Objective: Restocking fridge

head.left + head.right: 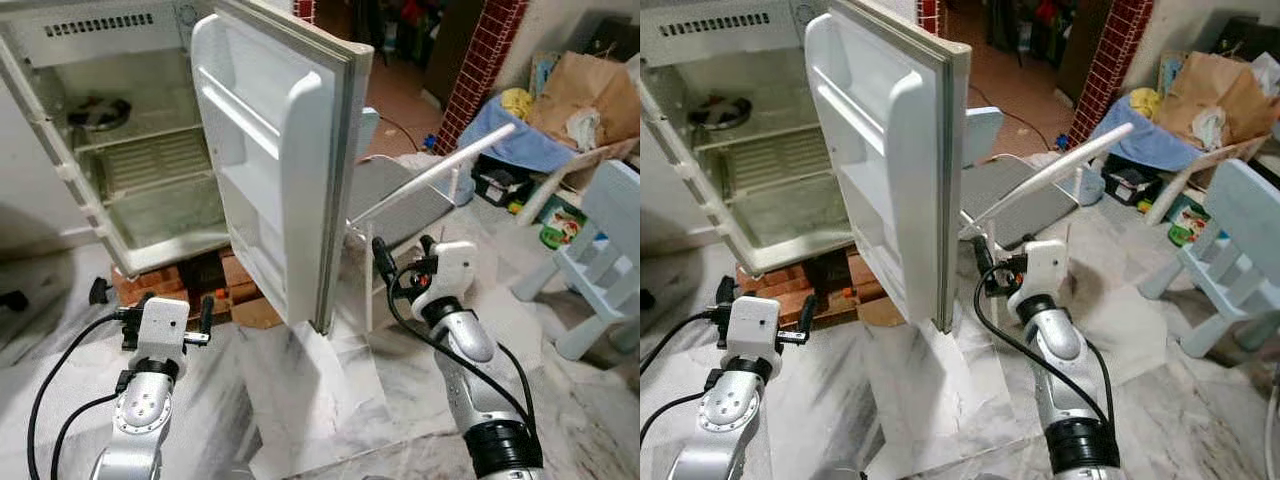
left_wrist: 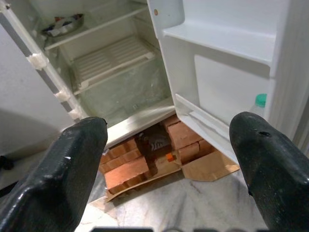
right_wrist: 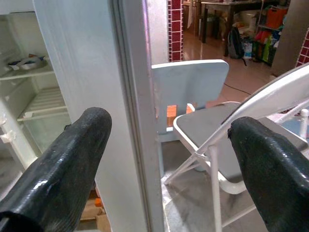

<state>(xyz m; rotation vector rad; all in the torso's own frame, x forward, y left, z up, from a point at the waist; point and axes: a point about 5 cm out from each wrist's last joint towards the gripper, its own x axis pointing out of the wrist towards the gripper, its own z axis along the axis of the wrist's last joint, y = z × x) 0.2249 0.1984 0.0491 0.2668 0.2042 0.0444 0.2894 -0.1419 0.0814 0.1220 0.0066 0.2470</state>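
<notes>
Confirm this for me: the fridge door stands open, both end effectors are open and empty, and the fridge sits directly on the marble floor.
One detail is wrong: the fridge does not sit directly on the floor; it rests on stacked red bricks, as the left wrist view shows. The rest holds: the fridge door stands open, and the left end effector and right end effector are both open and empty.
</notes>
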